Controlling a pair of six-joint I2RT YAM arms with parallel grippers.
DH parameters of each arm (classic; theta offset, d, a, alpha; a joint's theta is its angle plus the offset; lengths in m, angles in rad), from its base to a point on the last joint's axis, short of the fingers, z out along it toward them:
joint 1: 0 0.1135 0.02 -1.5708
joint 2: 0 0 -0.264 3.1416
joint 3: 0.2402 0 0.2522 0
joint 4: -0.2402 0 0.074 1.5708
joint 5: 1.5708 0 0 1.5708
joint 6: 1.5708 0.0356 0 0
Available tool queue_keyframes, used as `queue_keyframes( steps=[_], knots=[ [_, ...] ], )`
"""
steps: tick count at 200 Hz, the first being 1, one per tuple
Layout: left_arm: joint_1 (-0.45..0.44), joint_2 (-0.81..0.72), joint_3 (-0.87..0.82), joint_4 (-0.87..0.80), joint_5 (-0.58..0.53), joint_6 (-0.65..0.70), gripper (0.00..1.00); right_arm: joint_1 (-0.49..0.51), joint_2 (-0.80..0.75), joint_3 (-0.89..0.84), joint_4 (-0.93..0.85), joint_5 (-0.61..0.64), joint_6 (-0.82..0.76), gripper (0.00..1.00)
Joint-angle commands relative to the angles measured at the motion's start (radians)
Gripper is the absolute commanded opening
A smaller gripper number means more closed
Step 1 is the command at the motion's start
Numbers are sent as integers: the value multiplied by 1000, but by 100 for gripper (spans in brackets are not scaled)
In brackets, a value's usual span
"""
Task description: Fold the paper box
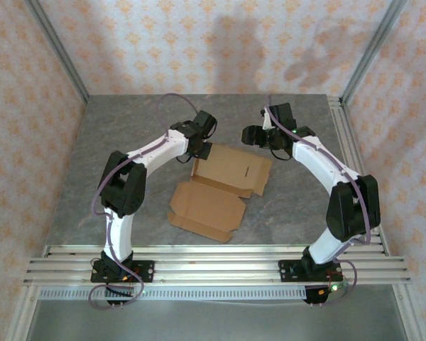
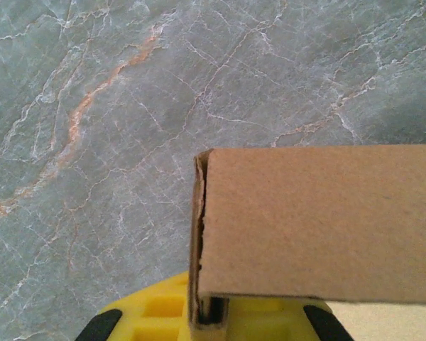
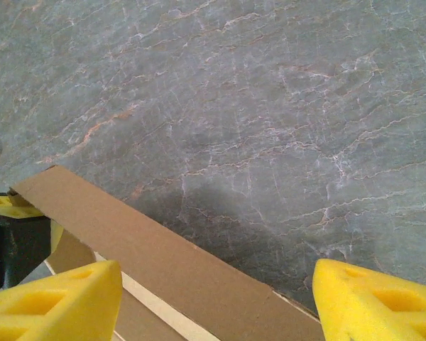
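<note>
Brown cardboard of the paper box [image 1: 224,186] lies half unfolded at the centre of the bench [image 1: 113,135]. Your left fingers [image 2: 156,309] are closed tight on a side flap [image 2: 319,227] at the box's 10 o'clock corner, probably to fold it up. Your right fingers [image 3: 57,302] stand wide apart and hold nothing, above the 2 o'clock edge, well placed to help with the fold.
</note>
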Motion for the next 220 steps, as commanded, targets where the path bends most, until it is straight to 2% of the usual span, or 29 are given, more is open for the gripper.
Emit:
queue_keyframes(
  steps=[1,94,159,220],
  knots=[
    [0,-59,-57,64,-39,-15,0,-5,-38,-9,16,28,-6,71],
    [-7,-300,-530,729,-165,-20,0,-5,-69,-30,84,30,16,71],
    [-71,-331,-740,1041,-287,45,0,-5,-109,-57,124,63,40,71],
    [-95,-326,-830,1174,-320,59,0,-70,-181,-149,181,67,173,69]
  ],
)
